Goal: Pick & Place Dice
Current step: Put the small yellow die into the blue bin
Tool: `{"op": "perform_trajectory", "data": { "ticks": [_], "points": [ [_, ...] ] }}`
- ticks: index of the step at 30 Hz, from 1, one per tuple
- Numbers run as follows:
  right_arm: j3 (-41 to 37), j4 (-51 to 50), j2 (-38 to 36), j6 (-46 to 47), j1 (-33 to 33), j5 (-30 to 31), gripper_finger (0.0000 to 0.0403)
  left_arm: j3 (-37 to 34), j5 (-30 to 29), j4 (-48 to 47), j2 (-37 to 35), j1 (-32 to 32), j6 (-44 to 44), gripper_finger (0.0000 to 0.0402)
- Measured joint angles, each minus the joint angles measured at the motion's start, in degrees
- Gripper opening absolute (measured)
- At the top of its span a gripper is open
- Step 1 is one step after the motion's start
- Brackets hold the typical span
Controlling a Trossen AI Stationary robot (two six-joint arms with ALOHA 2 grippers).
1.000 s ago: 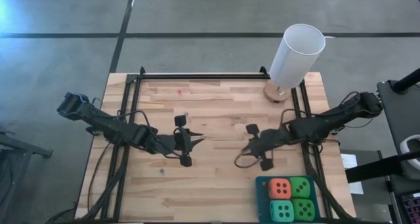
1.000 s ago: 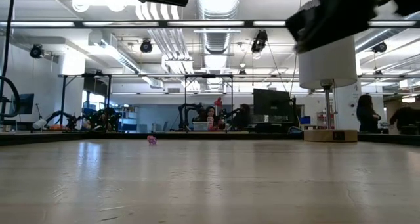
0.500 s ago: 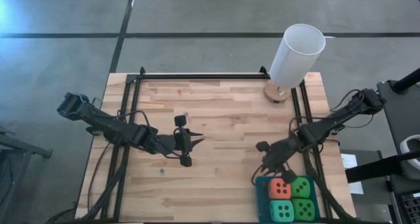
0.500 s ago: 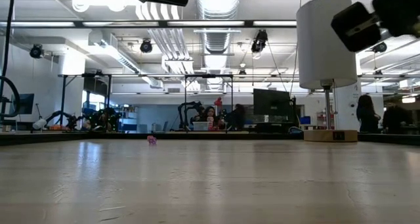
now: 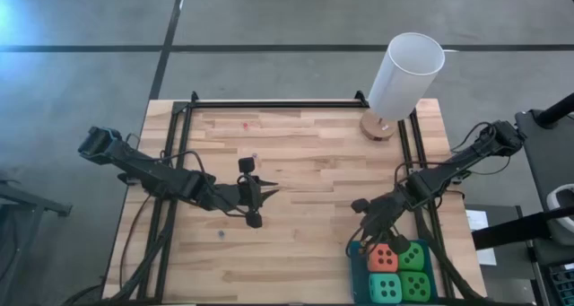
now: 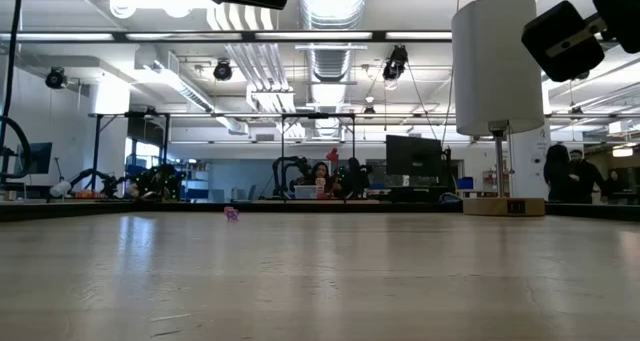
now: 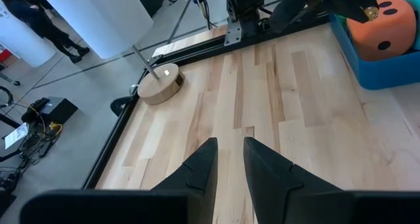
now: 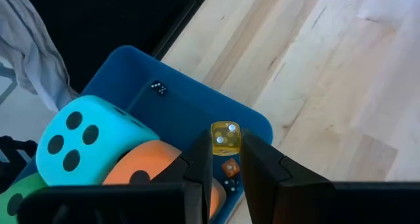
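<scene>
A blue tray (image 5: 354,268) at the table's near right corner holds the large dice: one orange-red (image 5: 384,257), one turquoise (image 5: 386,288) and two green (image 5: 413,257). My right gripper (image 5: 365,240) hangs over the tray's far left corner, shut on a small clear yellow die (image 8: 225,137). On the tray floor lie a tiny black die (image 8: 157,87) and a tiny orange one (image 8: 229,166). My left gripper (image 5: 260,195) waits above the table's middle, with only a narrow gap between its fingers (image 7: 230,152) and nothing in it. My right gripper pinches the small yellow die by two opposite faces (image 8: 225,140) between its two fingertips (image 8: 202,148). The fingers slant down from the table's far side toward the tray. The die is lifted clear, above the tray's floor just inside its rim (image 8: 252,119).
A tall white cylinder (image 5: 405,73) stands on a round wooden foot (image 5: 378,126) at the far right. A black frame rail (image 5: 269,103) runs along the table's far edge. A small pink speck (image 5: 246,124) lies on the far left boards. Bare wood (image 5: 305,243) lies between the arms.
My right gripper has swung from the table's middle toward the near right corner and now stands over the tray's far left corner. It has tipped more steeply downward. In the low view the arm has slid off toward the right.
</scene>
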Motion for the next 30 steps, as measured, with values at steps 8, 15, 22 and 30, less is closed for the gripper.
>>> {"op": "perform_trajectory", "data": {
  "ticks": [8, 15, 22, 30],
  "points": [
    [-3.2, 4.4, 0.0, 0.2, 0.1, -0.4, 0.0050, 0.0, 0.0, 0.0, 0.0, 0.0, 0.0, 0.0078],
    [-4.6, 6.1, 0.0, -0.6, 0.2, -0.9, 0.0050, 0.0, 0.0, 0.0, 0.0, 0.0, 0.0, 0.0078],
    [-4.7, 8.8, 2.6, -0.3, 0.4, -1.3, 0.0050, 0.0, 0.0, 0.0, 0.0, 0.0, 0.0, 0.0078],
    [-4.7, 12.8, 6.7, 0.1, 0.5, -3.4, 0.0050, 0.0, 0.0, 0.0, 0.0, 0.0, 0.0, 0.0078]
  ]
}}
